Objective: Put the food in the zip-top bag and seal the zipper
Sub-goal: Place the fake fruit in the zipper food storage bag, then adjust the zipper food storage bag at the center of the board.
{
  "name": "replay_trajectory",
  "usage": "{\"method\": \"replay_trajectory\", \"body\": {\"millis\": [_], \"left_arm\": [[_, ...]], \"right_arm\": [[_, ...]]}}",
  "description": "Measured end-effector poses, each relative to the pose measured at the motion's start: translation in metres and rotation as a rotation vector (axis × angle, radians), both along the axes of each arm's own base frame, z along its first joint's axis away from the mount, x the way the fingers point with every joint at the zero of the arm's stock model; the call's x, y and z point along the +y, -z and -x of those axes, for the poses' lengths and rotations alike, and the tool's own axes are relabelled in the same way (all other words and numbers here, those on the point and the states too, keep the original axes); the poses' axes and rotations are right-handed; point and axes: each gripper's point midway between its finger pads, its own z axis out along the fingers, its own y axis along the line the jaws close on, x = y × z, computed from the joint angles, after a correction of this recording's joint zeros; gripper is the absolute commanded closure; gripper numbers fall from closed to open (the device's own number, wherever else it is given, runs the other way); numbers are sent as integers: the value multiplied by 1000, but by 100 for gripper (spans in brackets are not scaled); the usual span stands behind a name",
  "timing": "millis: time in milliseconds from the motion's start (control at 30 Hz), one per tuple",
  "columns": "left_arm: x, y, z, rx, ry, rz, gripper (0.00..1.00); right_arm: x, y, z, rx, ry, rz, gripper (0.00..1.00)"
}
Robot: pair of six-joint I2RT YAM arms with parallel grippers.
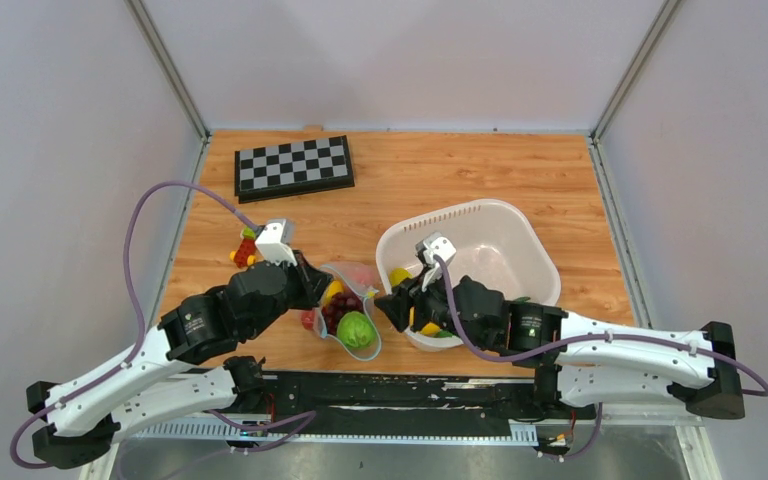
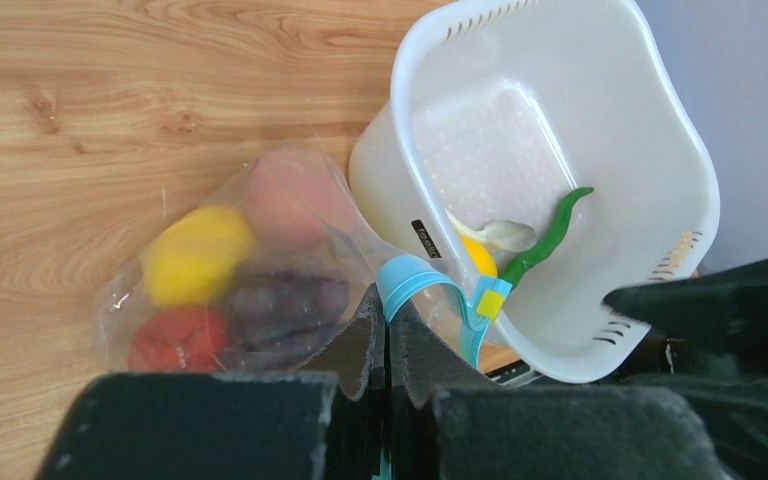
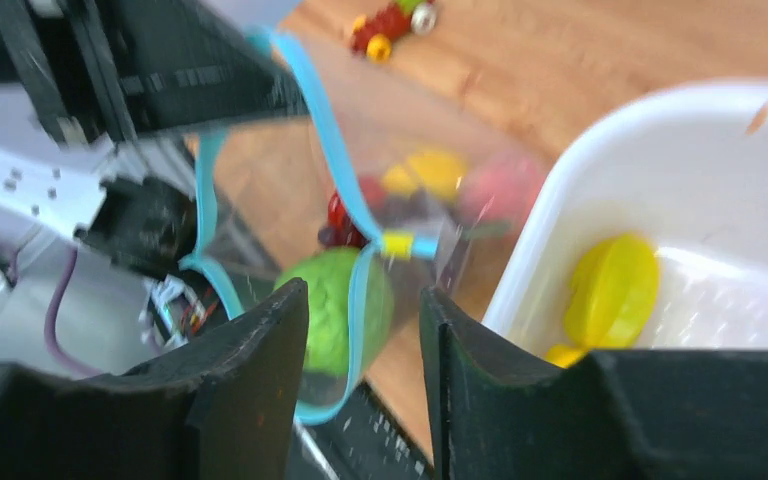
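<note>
The clear zip-top bag (image 1: 348,312) lies between the two arms, holding a lemon (image 2: 195,255), a peach (image 2: 285,200), a strawberry (image 2: 170,340), purple grapes (image 2: 280,305) and a green fruit (image 3: 332,305). My left gripper (image 2: 388,305) is shut on the teal-blue zipper (image 2: 407,275) at the bag's mouth, which gapes open. My right gripper (image 3: 360,320) is open at the bag's right side, with the zipper strip (image 3: 357,300) and the yellow slider (image 3: 397,244) just beyond the tips. A green chili (image 2: 550,225) and a lemon (image 3: 610,290) lie in the basket.
The white perforated basket (image 1: 520,235) stands right of the bag, touching it. Red-yellow-green toy blocks (image 1: 245,248) lie behind my left gripper. A folded chessboard (image 1: 293,165) lies at the back left. The table's near edge runs just below the bag.
</note>
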Motion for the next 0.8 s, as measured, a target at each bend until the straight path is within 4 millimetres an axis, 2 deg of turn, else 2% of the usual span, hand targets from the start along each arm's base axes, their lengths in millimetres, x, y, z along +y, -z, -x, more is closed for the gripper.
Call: {"method": "replay_trajectory", "body": {"millis": [100, 233, 433, 500, 633, 733, 800], "left_arm": [[2, 0, -1, -4, -8, -4, 99], [3, 0, -1, -7, -12, -5, 99], [4, 0, -1, -9, -13, -2, 99], [4, 0, -1, -10, -13, -1, 99], [6, 0, 0, -12, -12, -2, 99], [6, 0, 0, -13, -12, -3, 99], [6, 0, 0, -13, -12, -3, 99]], "right_arm": [[0, 33, 21, 117, -71, 19, 61], [5, 65, 45, 224, -150, 87, 61], [10, 106, 60, 314, -186, 207, 67], [11, 113, 60, 325, -179, 227, 78], [12, 120, 57, 335, -158, 238, 81], [13, 118, 56, 329, -151, 231, 96], [13, 116, 54, 322, -142, 229, 100]]}}
